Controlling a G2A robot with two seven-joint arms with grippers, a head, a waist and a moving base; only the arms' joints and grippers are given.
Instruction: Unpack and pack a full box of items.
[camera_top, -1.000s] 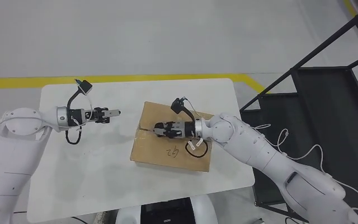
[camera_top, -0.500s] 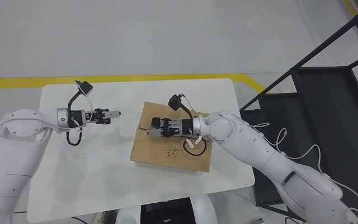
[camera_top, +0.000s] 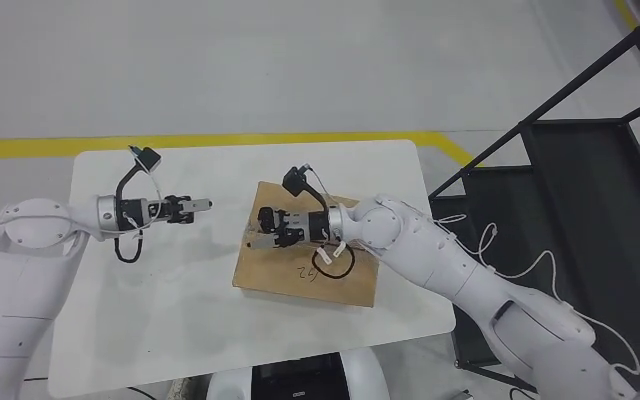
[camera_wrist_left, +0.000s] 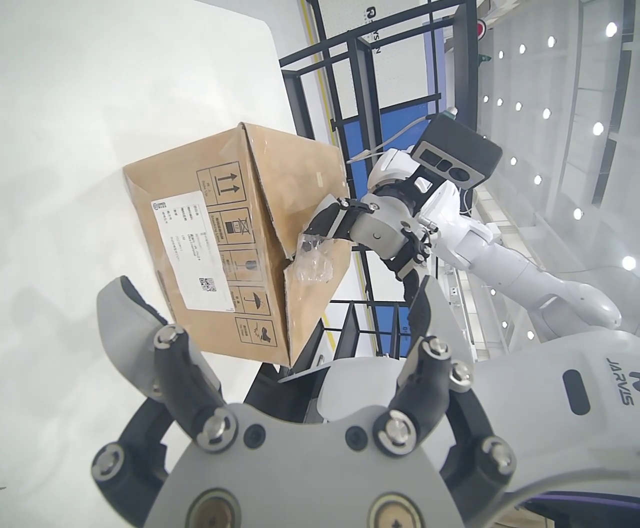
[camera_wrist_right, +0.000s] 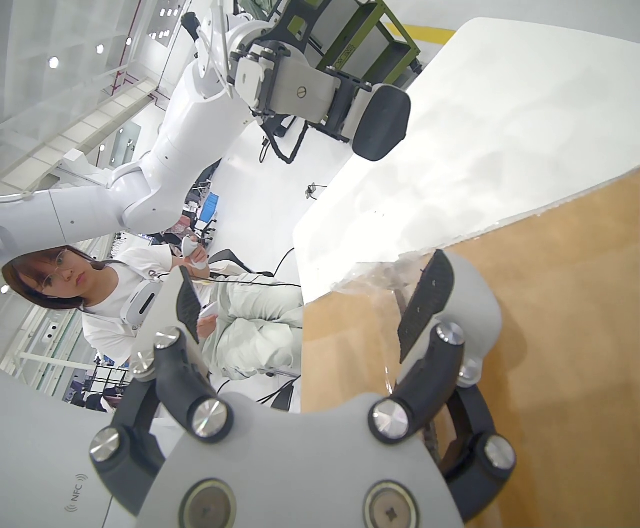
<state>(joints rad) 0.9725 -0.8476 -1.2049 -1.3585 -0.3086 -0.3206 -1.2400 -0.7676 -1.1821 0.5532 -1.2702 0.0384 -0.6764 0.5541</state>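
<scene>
The right gripper (camera_top: 257, 228), jaws apart with crumpled clear tape (camera_wrist_left: 312, 257) at its tip, is sliding leftward to the edge of the closed box (camera_top: 290, 282) at the centre of the frame, likely stripping its seal, while the left gripper (camera_top: 200, 204) is hovering open-jawed left of it.

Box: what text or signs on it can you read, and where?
On the box top, a handwritten mark: two characters, too blurred to read.
On its side, a white label: lines of print and a square code, too small to read.
Beside the label, handling signs: two upward arrows, an umbrella; others too small.
</scene>
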